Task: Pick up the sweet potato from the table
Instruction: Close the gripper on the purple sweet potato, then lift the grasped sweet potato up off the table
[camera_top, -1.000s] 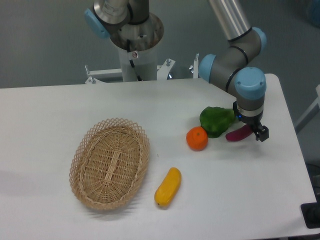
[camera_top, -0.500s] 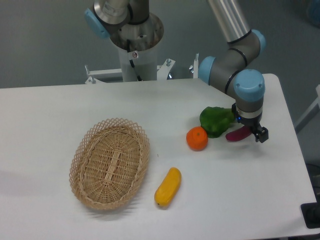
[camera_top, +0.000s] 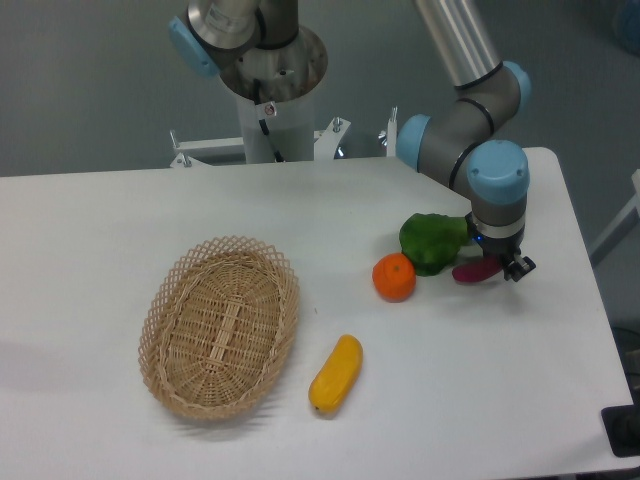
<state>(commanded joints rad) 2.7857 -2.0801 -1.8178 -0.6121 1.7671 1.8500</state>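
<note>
The sweet potato (camera_top: 474, 271), small and dark magenta, lies on the white table (camera_top: 480, 380) at the right, just right of a green vegetable. My gripper (camera_top: 503, 266) points straight down over the tuber's right end. One dark finger (camera_top: 519, 266) presses against that end from the right, and the other finger is hidden behind the wrist. The jaws look shut on the sweet potato, which still rests on the tabletop.
A green leafy vegetable (camera_top: 432, 240) and a round orange (camera_top: 394, 277) sit close to the left of the sweet potato. A yellow-orange oblong vegetable (camera_top: 336, 374) lies nearer the front. A wicker basket (camera_top: 220, 325) stands at the left. The table's right edge is near the gripper.
The visible finger has shifted a little to the left, closing in on the sweet potato's right end. The wrist has crept slightly left. The sweet potato has barely moved.
</note>
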